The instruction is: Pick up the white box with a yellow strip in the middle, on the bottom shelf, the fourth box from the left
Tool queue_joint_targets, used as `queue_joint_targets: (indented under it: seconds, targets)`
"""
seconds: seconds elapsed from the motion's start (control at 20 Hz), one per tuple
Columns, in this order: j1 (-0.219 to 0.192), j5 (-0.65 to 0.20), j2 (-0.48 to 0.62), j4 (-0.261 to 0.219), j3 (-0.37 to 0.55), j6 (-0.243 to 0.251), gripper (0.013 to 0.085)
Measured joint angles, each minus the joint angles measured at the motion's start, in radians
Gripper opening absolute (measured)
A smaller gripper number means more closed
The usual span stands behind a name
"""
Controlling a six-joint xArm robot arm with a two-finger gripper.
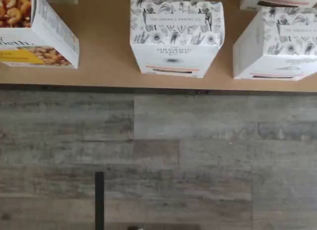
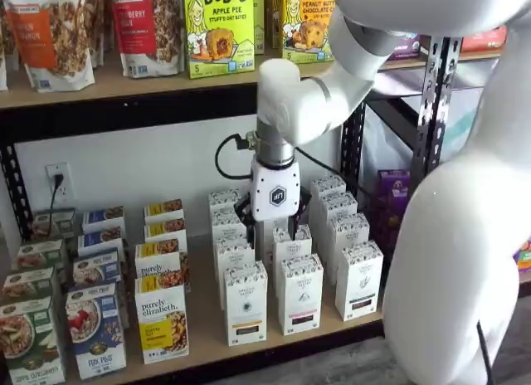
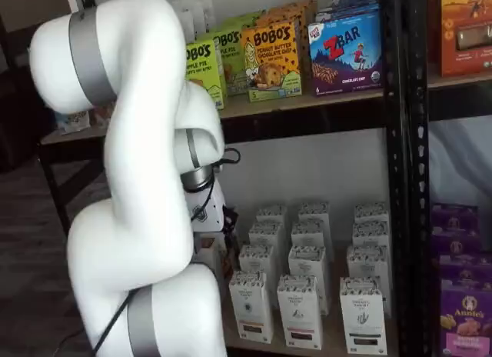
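The fingers [image 2: 275,221] hang spread below the white gripper body, with a black tip on either side and nothing between them. They hover over the open floor, in front of the rows of white cartons.

The white box [image 2: 246,304] with the yellow-orange strip stands upright below the fingers and further in, at the front of its column on the bottom shelf [image 2: 203,339]. In the wrist view its patterned top [image 1: 176,22] sits near the middle, so the arm seems lined up on that column.

Outward from there, the purely elizabeth box [image 2: 162,323] stands to one side of the target with a strip of bare board between them. The pink-strip carton [image 2: 300,295] stands on the other side with a similar gap. Those gaps are probably what let spread fingers pass down the target's flanks — though the room is narrow.

Like cartons stand close behind the target. In front there is only the shelf's edge and the open floor [image 1: 158,155], so forward looks the freest way out.
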Motion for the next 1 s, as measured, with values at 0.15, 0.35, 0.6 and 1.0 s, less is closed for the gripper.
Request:
queue_joint_targets:
  seconds: [0.15, 0.35, 0.6, 1.0]
  targets:
    - [0.002, -0.04, 0.026, 0.013, 0.005, -0.009, 0.085]
    - [0.0, -0.085, 0.067, -0.005, 0.004, 0.005, 0.085]
    - [-0.007, -0.146, 0.132, 0.005, -0.012, -0.011, 0.085]
    - [-0.025, -0.194, 0.267, 0.051, -0.087, -0.07, 0.085]
